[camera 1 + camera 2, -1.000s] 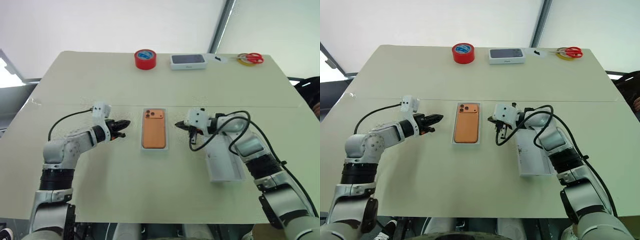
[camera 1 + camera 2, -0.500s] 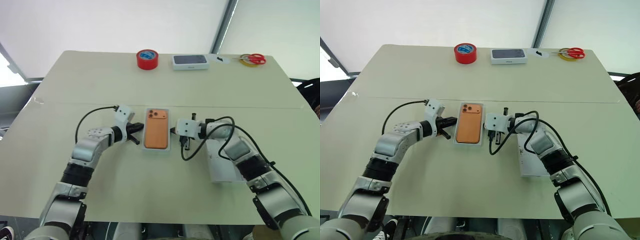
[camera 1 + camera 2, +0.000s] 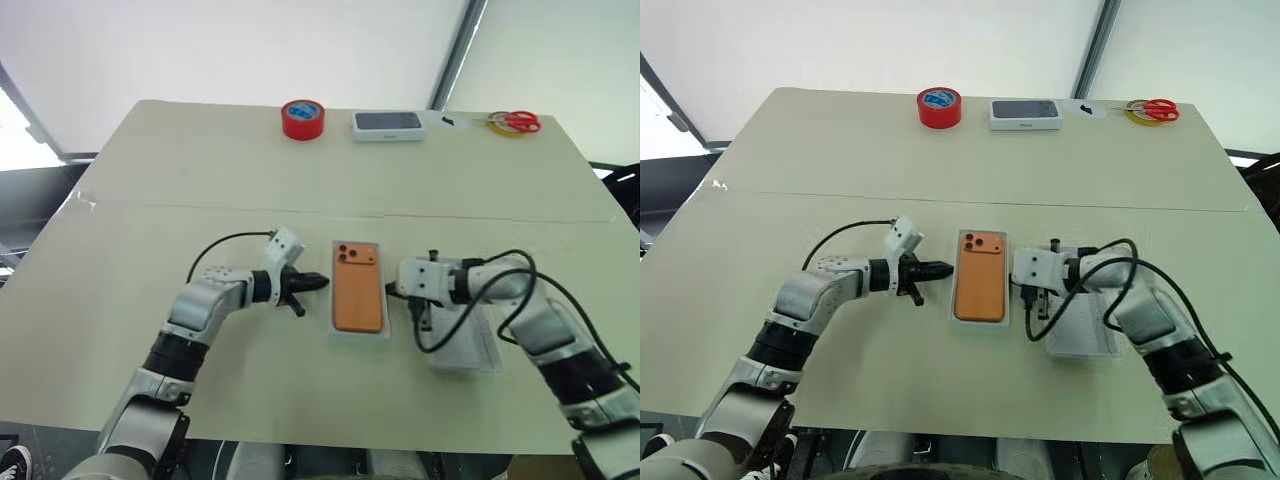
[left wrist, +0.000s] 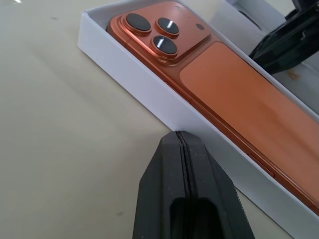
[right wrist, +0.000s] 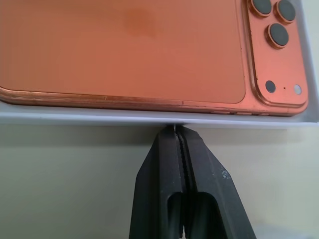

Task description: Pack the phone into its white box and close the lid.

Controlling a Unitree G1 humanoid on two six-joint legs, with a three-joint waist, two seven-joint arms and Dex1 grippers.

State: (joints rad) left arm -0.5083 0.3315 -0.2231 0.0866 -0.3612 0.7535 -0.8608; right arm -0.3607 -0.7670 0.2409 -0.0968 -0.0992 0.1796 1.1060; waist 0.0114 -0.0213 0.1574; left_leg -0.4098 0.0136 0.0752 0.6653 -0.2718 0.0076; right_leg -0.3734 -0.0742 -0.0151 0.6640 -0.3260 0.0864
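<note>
Phone [image 3: 359, 286] seated in white box [image 3: 361, 337], mid-surface; lid [image 3: 470, 348] off.
Left end effector [image 3: 318, 282] and right end effector [image 3: 391, 292] both pinched closed, empty, tips at box's side walls. Lid lies right of box.

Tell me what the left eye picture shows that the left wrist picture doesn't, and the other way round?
Left eye alone: the whole table, a red tape roll, red-handled scissors, a small dark-topped box, and the lid under the right arm. Left wrist alone: the phone's three camera lenses close up and the seam of the shut left hand. Both: the orange phone lying in the white box.
</note>
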